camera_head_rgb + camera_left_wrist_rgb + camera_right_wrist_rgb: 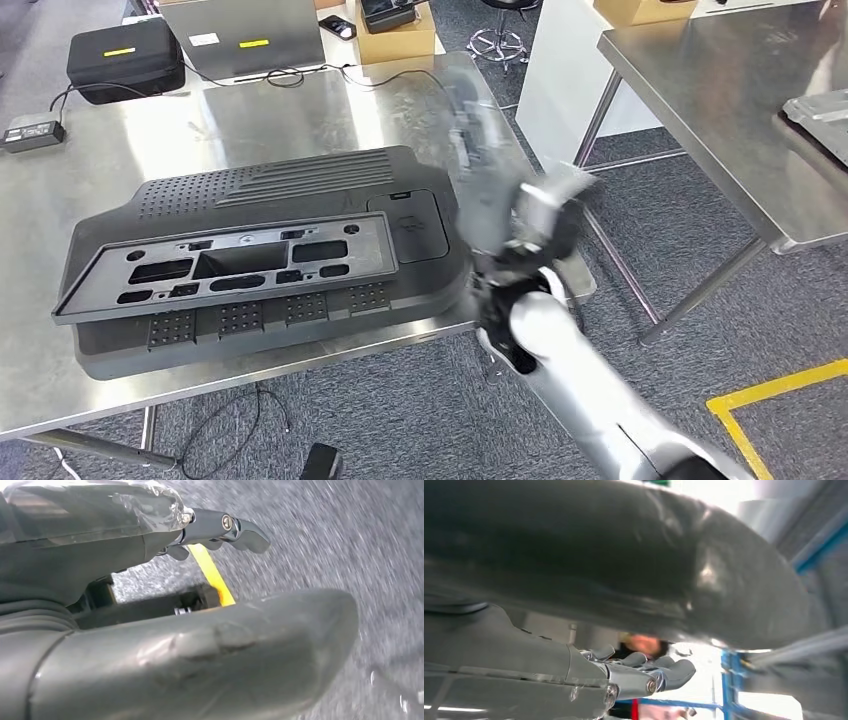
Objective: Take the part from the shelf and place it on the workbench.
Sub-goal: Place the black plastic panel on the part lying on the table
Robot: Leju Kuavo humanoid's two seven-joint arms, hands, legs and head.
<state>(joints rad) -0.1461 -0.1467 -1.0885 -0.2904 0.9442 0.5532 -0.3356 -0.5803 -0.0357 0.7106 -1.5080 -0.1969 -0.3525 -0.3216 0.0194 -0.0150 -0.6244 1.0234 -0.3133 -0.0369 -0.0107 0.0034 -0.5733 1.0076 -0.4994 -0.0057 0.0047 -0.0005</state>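
Now the part (265,255) is seen lying flat on the bench (90,170), along its near edge.
Right hand (535,235) is blurred just beside the part's right end, finger state unclear; left hand (150,630) fingers (225,527) are spread, holding nothing.

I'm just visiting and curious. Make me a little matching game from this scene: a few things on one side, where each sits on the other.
Things:
1. black plastic part
2. black carrying case
3. yellow tape line
4. cardboard box

Places:
A. on the carpet floor
B. near edge of the steel workbench
C. far left corner of the workbench
D. beyond the workbench's far edge

Pairs: 1-B, 2-C, 3-A, 4-D
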